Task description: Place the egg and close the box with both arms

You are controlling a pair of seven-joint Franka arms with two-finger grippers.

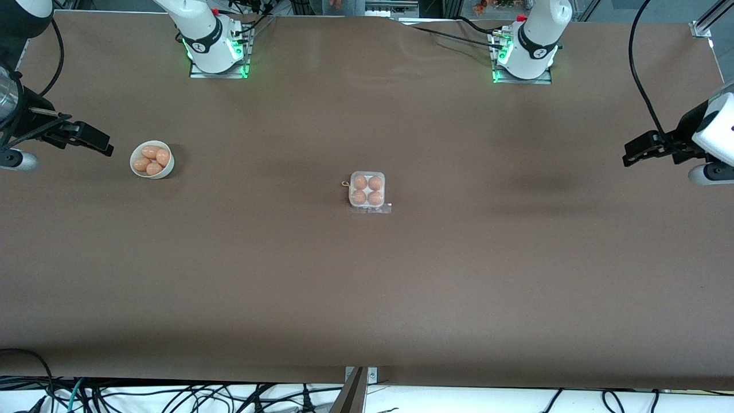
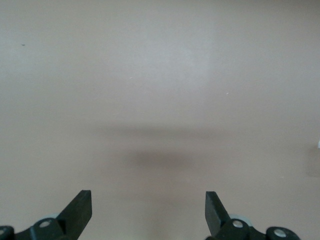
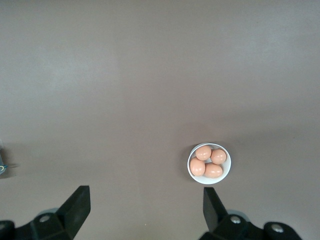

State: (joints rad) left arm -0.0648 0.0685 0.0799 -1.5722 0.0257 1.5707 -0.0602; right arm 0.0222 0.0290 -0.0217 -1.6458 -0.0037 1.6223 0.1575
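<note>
At mid-table sits the small square four-cell egg carton (image 1: 367, 191), its white tray filled with four tan-orange eggs (image 1: 367, 190) under a clear plastic lid that lies down over them. My left gripper (image 1: 629, 156) hangs in the air over bare brown tabletop (image 1: 367, 287) at the left arm's end, fingers (image 2: 80, 207) spread wide with nothing between them, well apart from the carton. My right gripper (image 1: 106, 146) hangs over the table at the right arm's end, its fingers (image 3: 77, 205) likewise spread and empty. Just beside it, toward the carton, stands a round white bowl (image 1: 152, 160) holding four more tan-orange eggs (image 1: 152, 159) heaped together; my right wrist view looks straight down on that bowl (image 3: 209, 163). My left wrist view shows only plain tabletop (image 2: 160, 100) and a soft shadow. Bowl and carton stand well apart, the carton a little nearer to the front camera.
</note>
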